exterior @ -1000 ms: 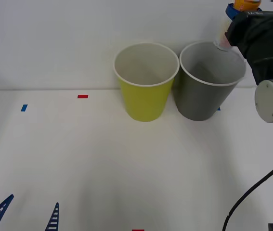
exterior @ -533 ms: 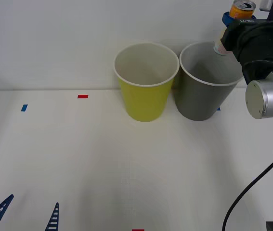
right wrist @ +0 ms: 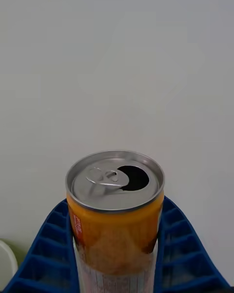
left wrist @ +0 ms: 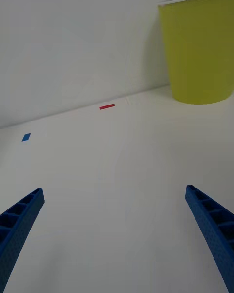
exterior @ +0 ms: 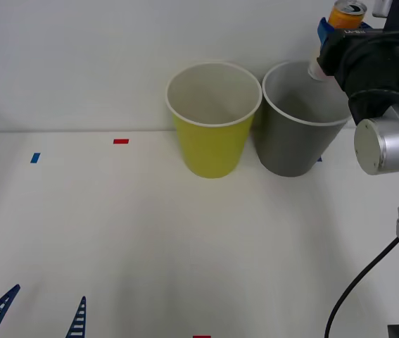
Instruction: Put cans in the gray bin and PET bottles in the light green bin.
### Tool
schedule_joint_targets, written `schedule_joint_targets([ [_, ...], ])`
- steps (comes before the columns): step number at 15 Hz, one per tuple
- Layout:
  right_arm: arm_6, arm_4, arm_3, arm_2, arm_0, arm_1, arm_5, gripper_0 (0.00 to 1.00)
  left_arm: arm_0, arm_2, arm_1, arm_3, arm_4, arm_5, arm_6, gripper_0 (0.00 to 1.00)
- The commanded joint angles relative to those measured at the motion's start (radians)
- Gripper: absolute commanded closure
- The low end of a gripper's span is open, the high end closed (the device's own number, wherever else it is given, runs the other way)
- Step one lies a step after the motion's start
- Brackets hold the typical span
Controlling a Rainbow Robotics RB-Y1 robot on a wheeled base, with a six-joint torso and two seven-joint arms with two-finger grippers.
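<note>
Green bin [exterior: 214, 120] standing left of gray bin [exterior: 303, 120]. Right gripper [exterior: 334, 28] releasing can [exterior: 345, 13] upright above gray bin; left gripper [exterior: 37, 315] idling spread.

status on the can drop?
Right tool opening on can, up by gray bin far rim. Left tool open, parked low over table. Nothing in the way.

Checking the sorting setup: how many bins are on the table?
2. The light green bin stands left of the gray bin, side by side by the wall.
</note>
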Motion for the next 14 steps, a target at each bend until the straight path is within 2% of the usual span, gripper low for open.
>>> schedule_joint_targets([
  [1,0.001,-0.006,0.000,0.016,-0.003,0.005,-0.012,0.00,0.000,0.000,0.000,0.000,0.000,0.000,0.000,0.00],
  [5,0.003,0.014,0.000,0.016,-0.008,0.026,-0.014,0.00,0.000,0.000,0.000,0.000,0.000,0.000,0.000,0.00],
  [14,0.004,0.010,0.000,0.005,-0.008,0.025,-0.014,0.00,0.000,0.000,0.000,0.000,0.000,0.000,0.000,0.00],
])
